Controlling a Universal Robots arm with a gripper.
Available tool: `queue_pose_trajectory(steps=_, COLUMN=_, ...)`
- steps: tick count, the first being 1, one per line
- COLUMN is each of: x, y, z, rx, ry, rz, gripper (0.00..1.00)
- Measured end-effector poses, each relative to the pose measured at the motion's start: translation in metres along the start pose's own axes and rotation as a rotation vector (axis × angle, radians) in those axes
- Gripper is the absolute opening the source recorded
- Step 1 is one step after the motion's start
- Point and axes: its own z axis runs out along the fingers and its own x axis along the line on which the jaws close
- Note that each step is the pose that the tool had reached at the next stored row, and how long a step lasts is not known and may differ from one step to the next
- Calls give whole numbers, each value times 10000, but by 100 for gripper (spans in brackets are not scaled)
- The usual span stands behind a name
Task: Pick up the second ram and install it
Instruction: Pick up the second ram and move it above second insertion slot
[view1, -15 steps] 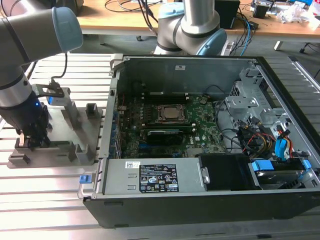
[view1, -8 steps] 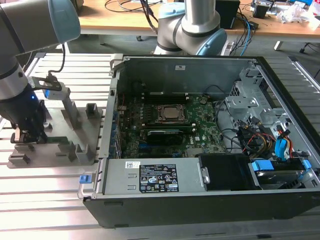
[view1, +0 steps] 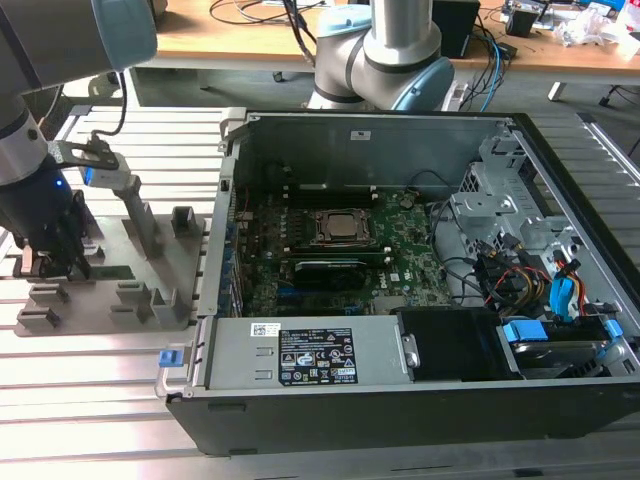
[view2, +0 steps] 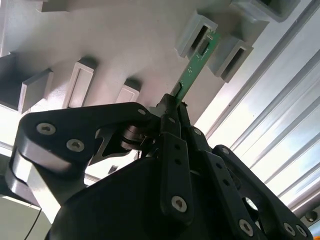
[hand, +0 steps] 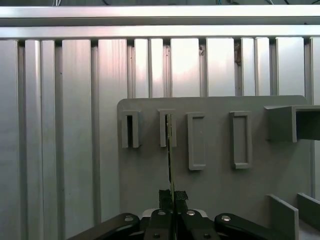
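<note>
The second ram (view2: 196, 66) is a thin green stick, seen edge-on in the first wrist view (hand: 170, 150). Its far end is held above the grey holder plate (hand: 215, 185). My gripper (hand: 172, 200) is shut near the middle of the stick, one dark finger (view2: 170, 125) pressed against each face. In the exterior view the gripper (view1: 55, 258) is low over the grey holder plate (view1: 150, 285) at the exterior view's left, well apart from the open computer case (view1: 300, 350).
The case lies open with the green motherboard (view1: 400, 250), its processor socket (view1: 345, 227), cables and drive bays (view1: 540, 290) at its right end. Upright blocks and a post (view1: 140, 215) rise from the holder plate. Ribbed aluminium table (view1: 90, 400) surrounds everything.
</note>
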Motion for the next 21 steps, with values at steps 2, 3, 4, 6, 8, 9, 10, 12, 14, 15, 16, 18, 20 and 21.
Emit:
queue_pose_trajectory(steps=2, x=-1, y=1, z=-64, rx=0, ry=0, rz=0, gripper=14)
queue_pose_trajectory(steps=3, x=-1, y=1, z=-88, rx=0, ry=0, rz=1, gripper=14)
queue_pose_trajectory(steps=4, x=-1, y=2, z=-107, rx=0, ry=0, rz=0, gripper=14)
queue_pose_trajectory(steps=6, x=-2, y=2, z=-142, rx=0, ry=0, rz=0, gripper=14)
queue_pose_trajectory(steps=8, x=-2, y=3, z=-210, rx=-1, ry=1, rz=1, gripper=14)
queue_pose_trajectory(steps=9, x=-2, y=3, z=-223, rx=0, ry=1, rz=1, gripper=14)
queue_pose_trajectory(steps=10, x=-2, y=3, z=-235, rx=0, ry=0, rz=0, gripper=14)
queue_pose_trajectory(steps=12, x=-3, y=4, z=-270, rx=0, ry=0, rz=1, gripper=14)
queue_pose_trajectory(steps=14, x=-3, y=4, z=-307, rx=-1, ry=1, rz=1, gripper=14)
queue_pose_trajectory(steps=15, x=-3, y=4, z=-322, rx=0, ry=1, rz=1, gripper=14)
queue_pose_trajectory(steps=16, x=-3, y=5, z=-350, rx=0, ry=0, rz=0, gripper=14)
queue_pose_trajectory(steps=18, x=-4, y=5, z=-392, rx=0, ry=1, rz=1, gripper=14)
queue_pose_trajectory(steps=20, x=-4, y=5, z=-430, rx=0, ry=1, rz=0, gripper=14)
queue_pose_trajectory(steps=21, x=-4, y=5, z=-473, rx=-2, ry=2, rz=1, gripper=14)
